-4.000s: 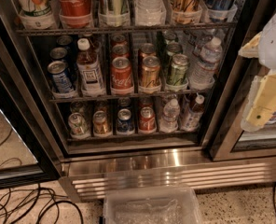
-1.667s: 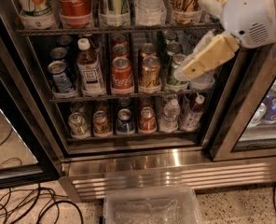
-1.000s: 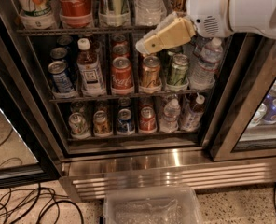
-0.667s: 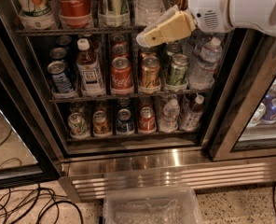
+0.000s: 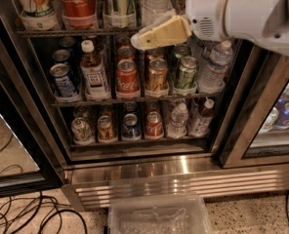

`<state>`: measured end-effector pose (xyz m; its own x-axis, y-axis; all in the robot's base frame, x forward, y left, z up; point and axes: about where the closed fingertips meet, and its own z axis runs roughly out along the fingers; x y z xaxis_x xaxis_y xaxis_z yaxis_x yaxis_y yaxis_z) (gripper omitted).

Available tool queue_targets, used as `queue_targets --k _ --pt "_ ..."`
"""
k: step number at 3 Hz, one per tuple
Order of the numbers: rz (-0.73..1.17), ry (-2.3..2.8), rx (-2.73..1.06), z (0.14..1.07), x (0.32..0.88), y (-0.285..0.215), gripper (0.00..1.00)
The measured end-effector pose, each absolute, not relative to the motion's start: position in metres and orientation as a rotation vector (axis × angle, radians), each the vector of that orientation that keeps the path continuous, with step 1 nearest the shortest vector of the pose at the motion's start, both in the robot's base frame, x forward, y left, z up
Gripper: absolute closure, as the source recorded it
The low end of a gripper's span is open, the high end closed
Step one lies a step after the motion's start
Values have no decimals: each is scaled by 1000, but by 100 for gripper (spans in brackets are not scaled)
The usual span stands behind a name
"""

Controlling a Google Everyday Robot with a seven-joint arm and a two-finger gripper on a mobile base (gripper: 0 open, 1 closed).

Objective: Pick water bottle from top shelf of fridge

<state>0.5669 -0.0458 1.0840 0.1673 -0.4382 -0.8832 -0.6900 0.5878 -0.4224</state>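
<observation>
Clear ribbed plastic marks the water bottle [image 5: 153, 1], standing on the top shelf [image 5: 51, 32] of the fridge [image 5: 183, 182], upper centre of the frame (its cap is cropped off). The cream gripper [image 5: 156, 34] hangs just in front of its lower part; open or closed, I cannot tell. The bottle is probably heavy if full, thin-walled and slick, so grip the ribbed middle.

I see speckled floor [image 5: 252, 213] along the bottom: clear plastic bin [image 5: 159, 219] at bottom centre, black cables [image 5: 42, 212] lower left. Gripper [image 5: 140, 39] hangs upper centre.
</observation>
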Motion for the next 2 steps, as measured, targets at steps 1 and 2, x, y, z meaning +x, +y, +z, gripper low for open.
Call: queue_targets --k 1,2 --pt "321 1513 -864 1068 568 -11 0" --pt "349 1548 -730 1059 566 12 0"
